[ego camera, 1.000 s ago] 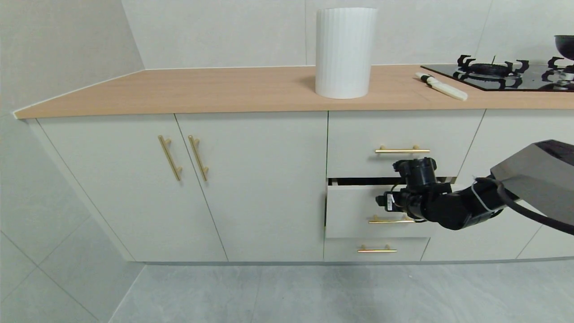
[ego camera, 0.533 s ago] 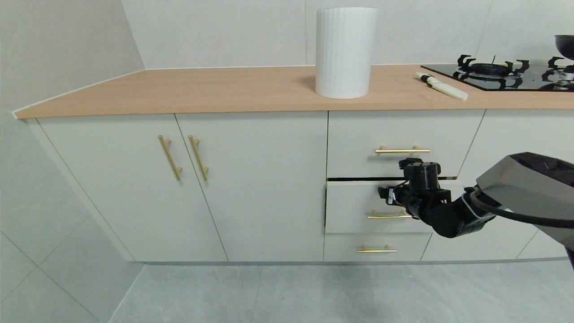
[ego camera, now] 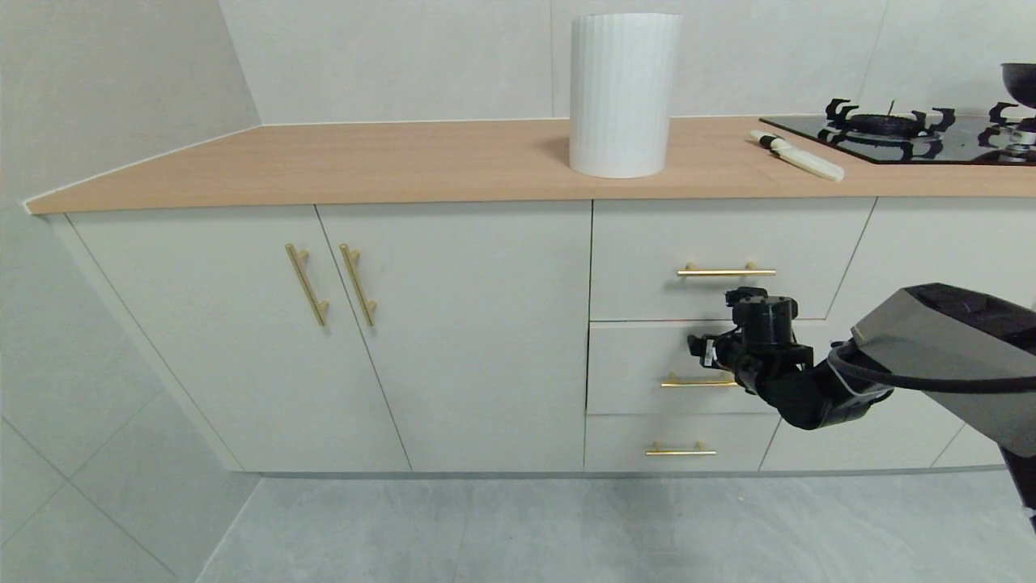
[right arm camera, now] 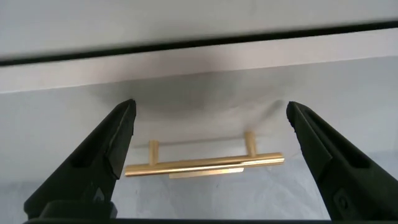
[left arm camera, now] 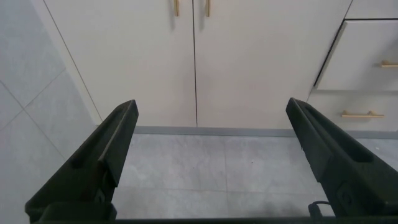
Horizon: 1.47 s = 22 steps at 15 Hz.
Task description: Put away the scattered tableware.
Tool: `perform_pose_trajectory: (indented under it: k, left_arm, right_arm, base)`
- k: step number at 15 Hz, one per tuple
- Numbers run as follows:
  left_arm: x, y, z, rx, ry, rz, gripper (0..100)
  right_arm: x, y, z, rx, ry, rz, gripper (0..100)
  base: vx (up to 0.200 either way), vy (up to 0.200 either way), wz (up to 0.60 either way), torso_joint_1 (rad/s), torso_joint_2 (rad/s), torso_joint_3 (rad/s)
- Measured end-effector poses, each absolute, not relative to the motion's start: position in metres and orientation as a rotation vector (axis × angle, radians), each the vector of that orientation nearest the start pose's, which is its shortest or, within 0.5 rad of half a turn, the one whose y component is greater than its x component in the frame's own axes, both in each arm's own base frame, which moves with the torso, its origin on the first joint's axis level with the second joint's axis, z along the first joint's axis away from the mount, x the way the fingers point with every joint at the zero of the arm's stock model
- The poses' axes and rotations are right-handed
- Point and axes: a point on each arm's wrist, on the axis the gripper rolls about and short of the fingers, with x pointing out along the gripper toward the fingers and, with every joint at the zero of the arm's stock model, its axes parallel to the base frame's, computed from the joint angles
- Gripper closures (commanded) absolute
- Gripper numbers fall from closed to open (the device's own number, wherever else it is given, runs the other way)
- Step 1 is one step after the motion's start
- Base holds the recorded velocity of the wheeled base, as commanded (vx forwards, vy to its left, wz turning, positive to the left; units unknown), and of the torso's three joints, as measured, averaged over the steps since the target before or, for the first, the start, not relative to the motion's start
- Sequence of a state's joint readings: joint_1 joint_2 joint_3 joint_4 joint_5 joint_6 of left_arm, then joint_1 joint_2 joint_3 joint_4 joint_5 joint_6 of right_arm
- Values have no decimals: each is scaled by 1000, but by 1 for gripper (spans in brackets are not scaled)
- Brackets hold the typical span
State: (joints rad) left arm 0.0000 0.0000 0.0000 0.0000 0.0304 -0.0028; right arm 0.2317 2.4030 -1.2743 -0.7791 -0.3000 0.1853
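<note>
Facing the middle drawer's gold handle [right arm camera: 205, 165], the right end effector [right arm camera: 209, 112] is spread wide. The left end effector [left arm camera: 211, 109] is spread wide above the floor [left arm camera: 186, 168]. The white knife [ego camera: 797, 155] lies on the tabletop [ego camera: 364, 162] near the stove [ego camera: 890, 129].

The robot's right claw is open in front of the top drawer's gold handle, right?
Not the top one. The open right gripper is in front of the middle drawer, by its gold handle. The top drawer sits above it. The head view shows this.
</note>
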Motion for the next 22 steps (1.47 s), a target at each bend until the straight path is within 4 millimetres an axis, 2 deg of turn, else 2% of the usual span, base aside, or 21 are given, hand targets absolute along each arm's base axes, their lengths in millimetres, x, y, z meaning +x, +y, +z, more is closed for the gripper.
perform_pose_trajectory:
  k: [8, 14, 17, 20, 22]
  left_arm:
    - [-23, 1, 75, -3, 0, 30, 0]
    - [-23, 1, 75, -3, 0, 30, 0]
    - [-23, 1, 75, -3, 0, 30, 0]
    - [-23, 1, 75, -3, 0, 30, 0]
    - [-23, 1, 75, -3, 0, 30, 0]
  right_arm:
    - [465, 91, 36, 113, 285, -117, 0]
    - [458, 89, 37, 108, 302, -124, 0]
    - [430, 88, 53, 93, 359, -89, 0]
    - [389, 81, 93, 97, 356, -63, 0]
    - [349, 76, 123, 100, 334, -51, 0]
  base:
    - [0, 0, 0, 0, 0, 0]
    - [0, 0, 0, 0, 0, 0]
    - [0, 0, 0, 0, 0, 0]
    - [0, 0, 0, 0, 0, 0]
    - [0, 0, 0, 0, 0, 0]
